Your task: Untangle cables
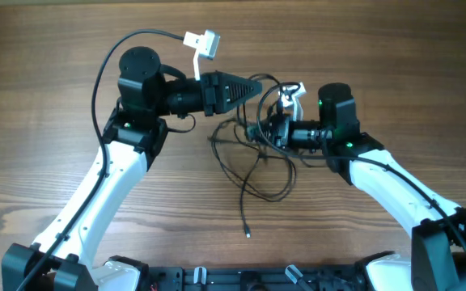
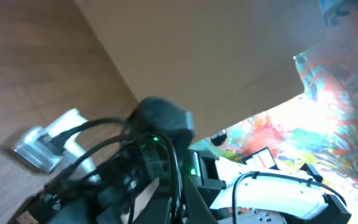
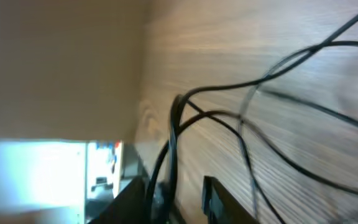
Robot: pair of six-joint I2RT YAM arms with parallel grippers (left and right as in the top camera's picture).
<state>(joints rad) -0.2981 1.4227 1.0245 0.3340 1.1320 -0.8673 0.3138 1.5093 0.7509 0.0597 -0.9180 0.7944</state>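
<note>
Tangling together between the two arms, the cables (image 1: 253, 137) lie on the wooden table (image 1: 71, 65) as a loose knot of thin black loops, and where one strand crosses over or under another cannot be made out from above. The left gripper (image 1: 253, 87) reaches in from the left and narrows to a single dark wedge whose tip meets the top of the knot. Whether it is clenched on a strand or merely beside one I cannot tell, and the left wrist view does not help: it is a blurred crowd of dark parts, the right arm's silvery wrist camera and black cords that may or may not belong to the tangle. The right gripper (image 1: 269, 132) comes in from the right and sits against the knot's right side, partly covering it. In the right wrist view its fingers (image 3: 219, 196) are cut off by the bottom edge; what shows of them stands apart, released, with a bundle of cables (image 3: 171, 134) running down into the gap close to one finger, blurred where it passes between them. From the knot, wide loops sag toward the robot's base, and one long strand runs out nearly straight in that same direction, lying away from both arms and ending in a small plug (image 1: 249, 234) that points at the near edge of the table. The left arm's own white wrist camera, with its cord, sits above its gripper.
</note>
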